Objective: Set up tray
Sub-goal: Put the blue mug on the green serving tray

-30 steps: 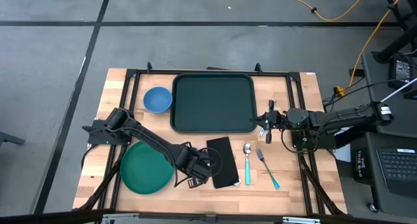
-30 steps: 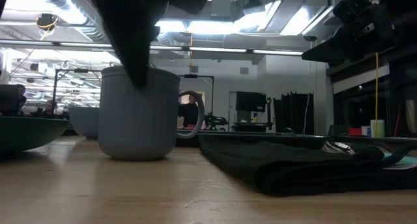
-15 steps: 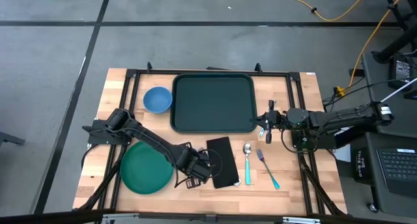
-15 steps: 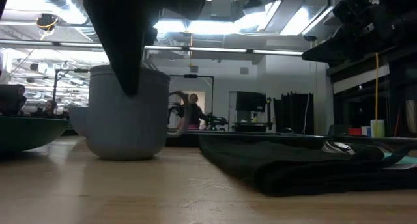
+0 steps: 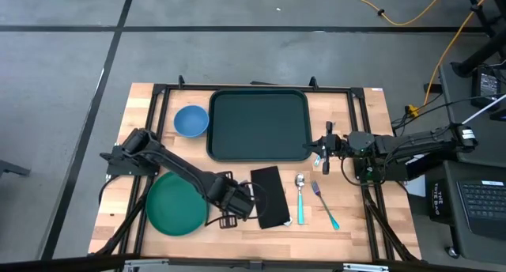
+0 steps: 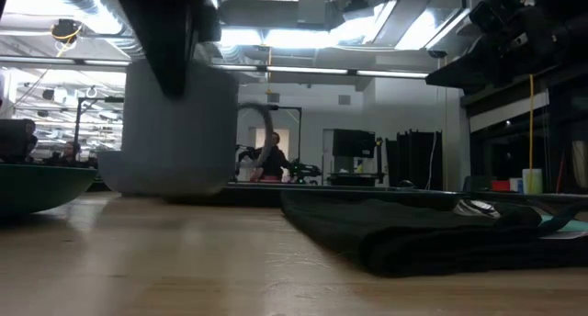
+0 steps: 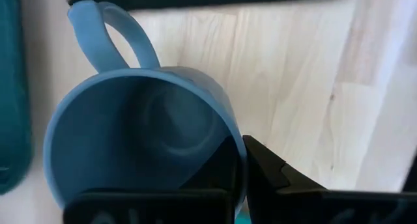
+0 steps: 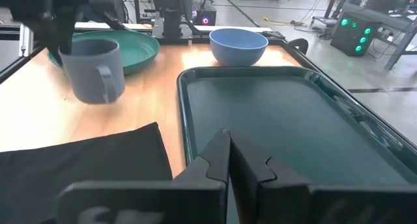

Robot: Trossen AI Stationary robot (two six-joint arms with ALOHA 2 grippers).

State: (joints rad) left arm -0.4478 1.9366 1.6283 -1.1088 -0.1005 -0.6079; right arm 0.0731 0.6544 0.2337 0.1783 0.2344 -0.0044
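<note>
A blue-grey mug (image 7: 137, 126) with a loop handle hangs in my left gripper (image 7: 240, 149), which is shut on it near the table's near edge, between the round green plate (image 5: 178, 203) and the black folded napkin (image 5: 269, 197). In the low view the mug (image 6: 179, 123) floats above the wood. The dark green tray (image 5: 258, 123) lies flat at the table's far middle. My right gripper (image 8: 228, 146) is shut and hovers by the tray's right rim (image 5: 308, 145), touching nothing. My left gripper pinches the mug's wall at the rim (image 7: 236, 160), roughly opposite the handle (image 7: 111, 28). One finger (image 7: 218, 168) is inside the mug and one finger (image 7: 270, 175) outside. The fingers come from above, pointing down. The mug is upright and lifted clear of the table.
A blue bowl (image 5: 190, 120) stands left of the tray. A spoon (image 5: 300, 194) and a fork (image 5: 324, 202) with teal handles lie right of the napkin. Bare wood shows near the table's near edge (image 6: 276, 279). A black frame borders the table.
My left gripper has closed on the mug and risen. The mug, standing on the table a second ago, is now lifted clear and sits farther left, still upright.
</note>
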